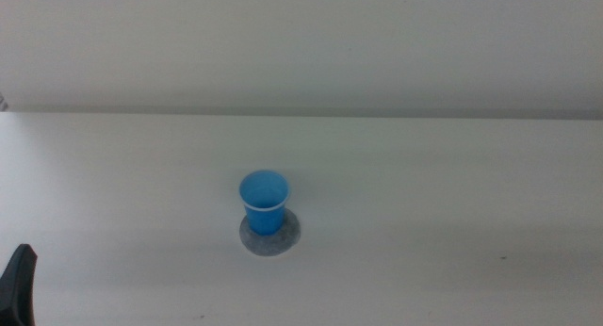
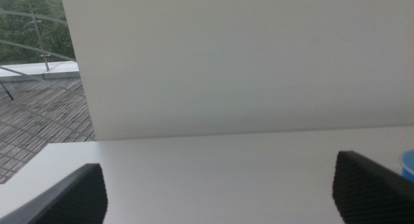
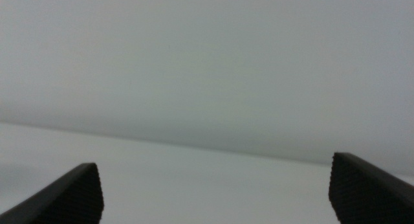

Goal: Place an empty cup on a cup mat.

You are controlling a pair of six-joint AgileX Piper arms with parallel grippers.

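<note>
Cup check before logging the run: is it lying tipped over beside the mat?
No, the cup stands upright on the cup mat.

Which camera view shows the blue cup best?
The middle view: the whole blue cup stands upright on the grey cup mat. The left wrist view shows only a blue sliver at the picture's edge. The right wrist view does not show it.

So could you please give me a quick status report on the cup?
Both grippers open and empty, left gripper waiting near the table's edge. Cup upright on the cup mat. Nothing in the way.
</note>
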